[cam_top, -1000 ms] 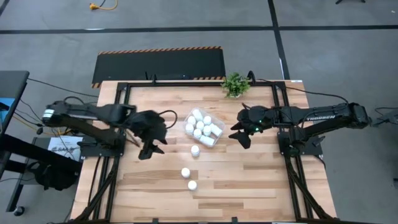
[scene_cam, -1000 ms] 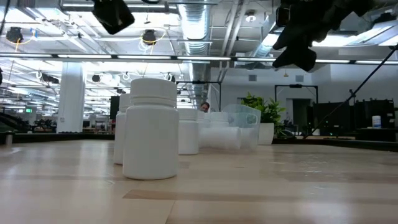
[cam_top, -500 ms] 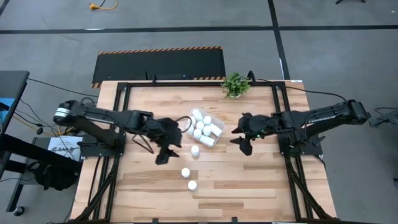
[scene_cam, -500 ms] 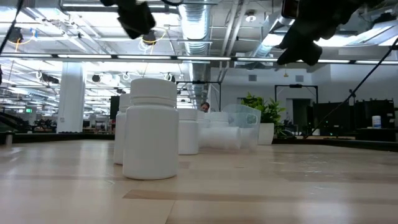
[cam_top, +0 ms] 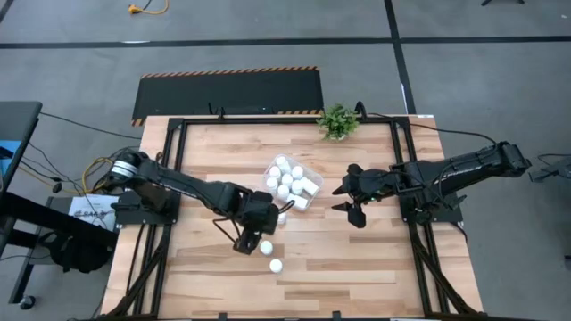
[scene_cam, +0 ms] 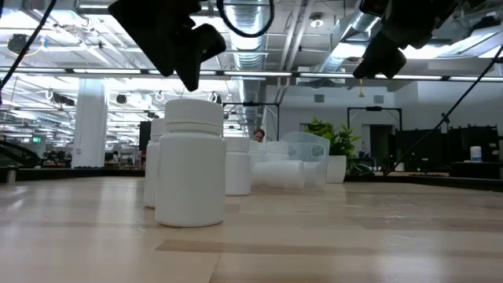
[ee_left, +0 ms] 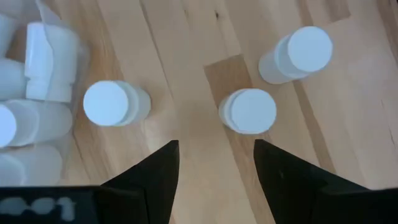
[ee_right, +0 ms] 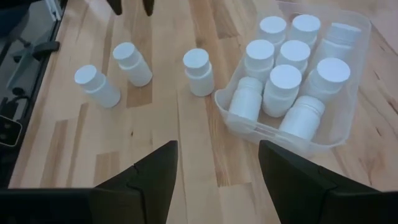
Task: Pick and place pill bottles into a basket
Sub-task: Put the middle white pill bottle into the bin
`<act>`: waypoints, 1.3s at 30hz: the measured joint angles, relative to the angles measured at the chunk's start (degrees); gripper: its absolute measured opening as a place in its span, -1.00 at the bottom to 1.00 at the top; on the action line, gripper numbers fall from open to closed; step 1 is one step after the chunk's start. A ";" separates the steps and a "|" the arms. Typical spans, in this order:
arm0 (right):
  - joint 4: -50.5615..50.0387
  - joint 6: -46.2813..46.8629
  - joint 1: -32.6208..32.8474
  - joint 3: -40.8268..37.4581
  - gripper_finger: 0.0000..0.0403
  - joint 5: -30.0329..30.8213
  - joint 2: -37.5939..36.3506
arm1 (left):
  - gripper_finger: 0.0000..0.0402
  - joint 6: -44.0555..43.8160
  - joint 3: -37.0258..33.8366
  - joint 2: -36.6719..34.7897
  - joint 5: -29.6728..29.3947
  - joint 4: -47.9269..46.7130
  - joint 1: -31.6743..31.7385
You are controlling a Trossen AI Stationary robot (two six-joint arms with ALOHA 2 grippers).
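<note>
- While three pill bottles stand loose on the desk (cam_top: 357,267), the step in hand looks like the left arm's pick of the middle bottle (cam_top: 266,247). The left end effector (cam_top: 254,241) hovers over it with fingers partly open and nothing held.
- In the left wrist view that bottle (ee_left: 247,111) sits just ahead of the gap between the fingers, slightly toward one side. Centre the gap over the cap before descending, so that neither finger lands on top of it.
- A second loose bottle (cam_top: 277,266) stands near the target, and a third (cam_top: 281,216) stands just beside the basket (cam_top: 313,194). Come straight down, so the outer finger does not tip the neighbour.
- Close on the body below the cap, lift clear of the rim, then release over a free spot.
- Already the basket holds a cluster of bottles (ee_right: 287,88), some upright and at least one lying down, so space inside is tight. A low drop would likely be safest.
- Off to the basket's other side, the right end effector (cam_top: 350,201) waits above the desk, fingers apart and empty. A small potted plant (cam_top: 337,121) stands at the far edge, well apart from the work.
</note>
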 joint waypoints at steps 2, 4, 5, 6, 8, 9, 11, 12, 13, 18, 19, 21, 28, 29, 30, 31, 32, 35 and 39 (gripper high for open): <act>0.01 -0.12 0.09 0.00 0.08 0.01 0.00 | -0.02 0.06 1.42 0.77 -0.88 -0.23 -0.84; 0.01 -0.16 0.40 0.00 0.08 0.00 0.00 | -0.02 0.39 2.74 1.40 -2.39 -0.34 -1.54; 0.03 -0.18 0.44 0.00 0.08 0.00 0.00 | -0.02 0.71 3.41 1.70 -2.93 -0.83 -1.86; -0.08 -0.16 0.46 0.00 0.08 -0.04 0.00 | -0.02 0.92 3.72 1.79 -3.45 -1.46 -2.20; -0.31 -0.18 0.44 0.00 0.08 -0.03 0.00 | -0.02 1.04 3.76 1.91 -3.62 -2.42 -2.58; -0.59 -0.18 0.42 0.00 0.08 -0.02 0.00 | -0.02 0.98 3.86 2.41 -3.56 -2.37 -2.65; -0.86 -0.18 0.39 0.00 0.08 -0.02 0.00 | -0.01 0.56 3.80 2.88 -3.36 -3.43 -2.97; -0.83 -0.18 0.39 0.00 0.08 -0.02 0.00 | 0.00 0.40 3.77 3.08 -3.16 -3.81 -3.11; -0.88 -0.18 0.39 0.00 0.08 -0.03 0.00 | 0.01 0.39 3.91 3.39 -3.14 -3.28 -3.19; -0.94 -0.18 0.39 0.00 0.08 -0.04 0.00 | 0.10 0.50 3.95 4.31 -2.92 -1.55 -3.76; -0.88 -0.18 0.39 0.00 0.08 -0.04 0.00 | 0.12 0.52 3.95 4.63 -2.79 -1.16 -4.04; -0.87 -0.18 0.39 0.00 0.08 -0.05 0.00 | 0.16 0.50 3.84 4.76 -1.82 -1.43 -4.33; -0.89 -0.21 0.39 0.00 0.08 -0.13 0.00 | 0.23 0.06 4.17 6.52 -1.46 0.76 -5.34; -0.89 -0.20 0.39 0.00 0.08 -0.15 0.00 | 0.24 0.06 4.19 6.57 -1.46 0.62 -5.46; -0.88 -0.20 0.39 0.00 0.08 -0.15 0.00 | 0.24 0.06 4.21 6.58 -1.48 0.47 -5.57; -1.06 -0.20 0.39 0.00 0.08 -0.16 0.00 | 0.24 0.05 4.37 6.89 -1.49 0.76 -5.62; -1.24 -0.19 0.39 0.00 0.08 -0.18 0.00 | 0.25 0.01 4.59 7.23 -1.46 1.10 -5.63; -1.31 -0.18 0.39 0.00 0.08 -0.21 0.00 | 0.25 -0.11 4.63 7.46 -1.46 0.21 -5.92; -1.30 -0.18 0.39 0.00 0.08 -0.22 0.00 | 0.25 -0.14 4.80 7.36 -1.83 0.24 -5.97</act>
